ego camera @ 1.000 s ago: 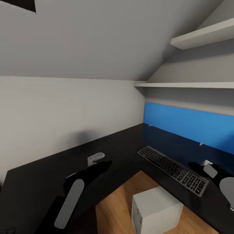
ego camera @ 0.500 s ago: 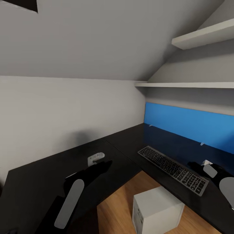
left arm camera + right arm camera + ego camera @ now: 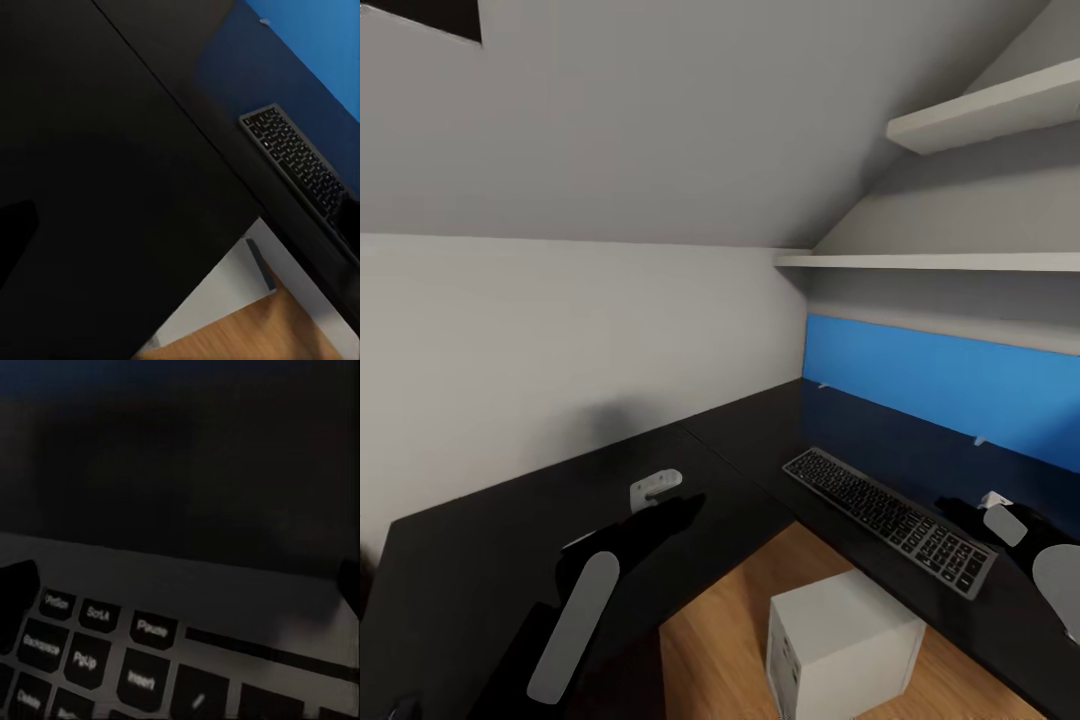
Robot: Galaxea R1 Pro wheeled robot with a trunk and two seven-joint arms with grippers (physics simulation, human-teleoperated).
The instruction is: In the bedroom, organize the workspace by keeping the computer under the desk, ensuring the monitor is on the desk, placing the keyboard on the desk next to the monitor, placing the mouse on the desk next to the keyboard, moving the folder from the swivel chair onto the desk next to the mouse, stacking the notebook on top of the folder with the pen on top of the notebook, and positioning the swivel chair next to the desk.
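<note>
The desk (image 3: 510,540) is L-shaped with a glossy black top and a blue back panel (image 3: 960,385). The keyboard (image 3: 888,520) lies on its right wing, dark keys in a silver frame; it shows again as the keyboard (image 3: 300,161) in the left wrist view. The computer (image 3: 840,650), a pale box, stands on the wood floor in the desk's inner corner, partly under the top. My right gripper (image 3: 180,585) hovers open just above the keyboard's end keys (image 3: 82,660), its dark fingertips (image 3: 15,592) wide apart. My left gripper (image 3: 685,508) hangs over the desk's left wing, dark against the top.
Two white wall shelves (image 3: 960,262) run above the blue panel under a sloping ceiling. A grey wall (image 3: 560,330) backs the desk's left wing. Wood floor (image 3: 720,630) shows between the desk's wings around the computer.
The whole picture has shifted very slightly, so the camera moved. Nothing on the desk has moved, and both arms hold their places.
</note>
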